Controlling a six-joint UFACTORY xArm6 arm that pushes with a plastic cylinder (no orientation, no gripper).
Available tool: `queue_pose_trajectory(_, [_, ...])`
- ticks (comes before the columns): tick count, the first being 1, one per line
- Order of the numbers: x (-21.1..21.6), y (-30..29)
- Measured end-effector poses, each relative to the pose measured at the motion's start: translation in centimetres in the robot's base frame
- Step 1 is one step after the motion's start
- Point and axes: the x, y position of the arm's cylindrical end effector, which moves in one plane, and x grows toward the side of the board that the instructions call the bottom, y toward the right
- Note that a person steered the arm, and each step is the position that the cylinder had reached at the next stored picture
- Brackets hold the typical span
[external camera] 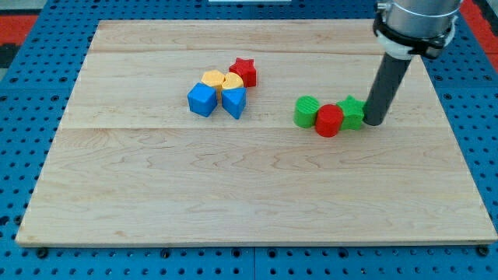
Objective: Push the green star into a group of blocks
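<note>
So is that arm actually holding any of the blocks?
No, nothing is held. The rod has no hand; my tip only stands against the right side of the green star, which sits beside the red cylinder.

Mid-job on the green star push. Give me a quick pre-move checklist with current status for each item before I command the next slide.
1. My tip at the green star: ok, it sits at the star's right side; actual contact cannot be told.
2. Star joined to neighbours: ok, it appears to touch the red cylinder, which sits against the green cylinder.
3. Larger group in place: ok, the red star, two yellow blocks and two blue blocks cluster at the view's upper left.
4. Path leftward: not ok, the red and green cylinders lie between.
5. Board edge margin: ok, all blocks sit well inside the wooden board.
</note>
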Motion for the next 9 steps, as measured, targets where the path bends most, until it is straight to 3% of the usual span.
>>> queue_pose_trajectory(2, [-2.4,-4.9])
queue_pose_trajectory(5, [-0.5,-6.4])
queue_pose_trajectory(9, [-4.3,-11.4])
